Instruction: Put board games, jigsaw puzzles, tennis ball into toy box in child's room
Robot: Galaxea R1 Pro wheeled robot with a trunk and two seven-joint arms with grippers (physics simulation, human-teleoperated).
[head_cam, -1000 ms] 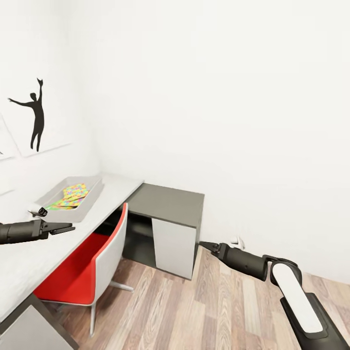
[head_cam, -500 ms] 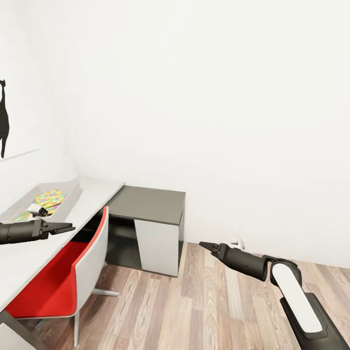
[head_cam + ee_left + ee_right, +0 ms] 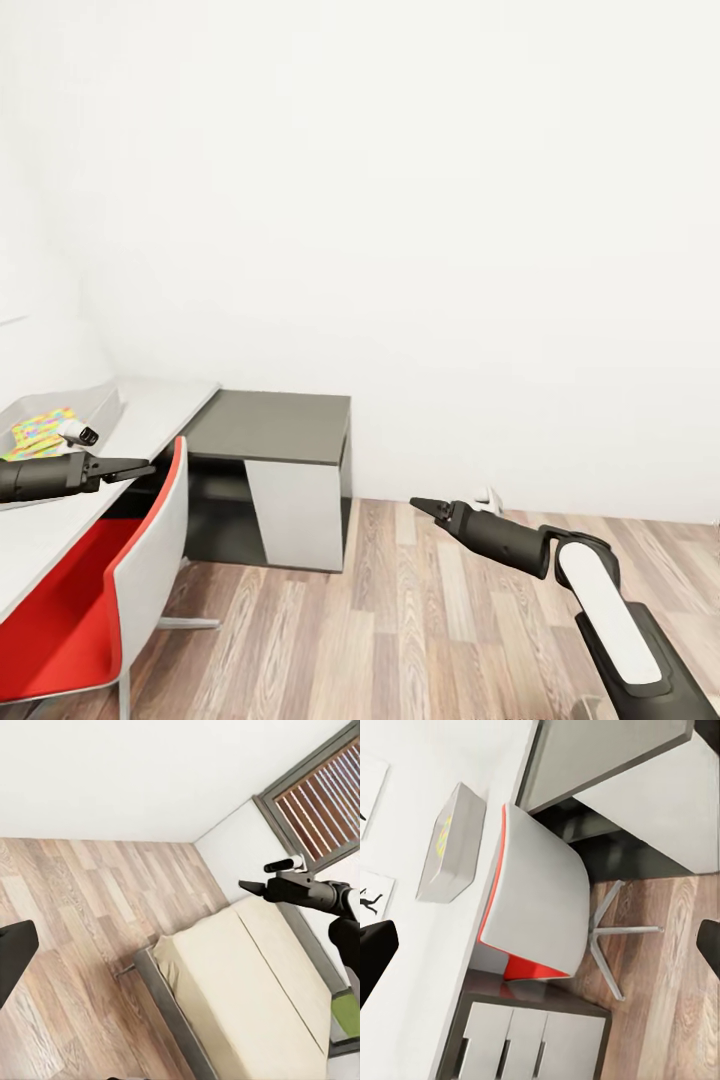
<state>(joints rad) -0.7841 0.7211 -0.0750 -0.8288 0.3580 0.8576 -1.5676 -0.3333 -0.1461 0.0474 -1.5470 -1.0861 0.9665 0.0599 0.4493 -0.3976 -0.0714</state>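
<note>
The toy box (image 3: 88,404) is a light grey tray on the white table (image 3: 160,402) at the far left of the head view, with a multicoloured jigsaw puzzle (image 3: 38,432) lying inside it. In the right wrist view the toy box (image 3: 456,840) appears again with a strip of puzzle colour in it. My left gripper (image 3: 132,466) hovers open and empty over the table's front edge, near the box. Over the wood floor my right gripper (image 3: 420,503) hangs open and empty. The bed (image 3: 247,997), with a bare beige mattress, appears in the left wrist view, and a green patch (image 3: 347,1011) at its edge is cut off.
A red and white chair (image 3: 110,590) stands tucked at the table. A lower dark grey side desk (image 3: 270,425) with a white panel joins the table against the white wall. Wood-plank floor (image 3: 400,620) stretches to the right. A grey-framed window (image 3: 322,791) is beside the bed.
The head camera has swung right, so the toy box, table and chair slid to the left edge and the wall picture left the frame. Both arms hold the same pose.
</note>
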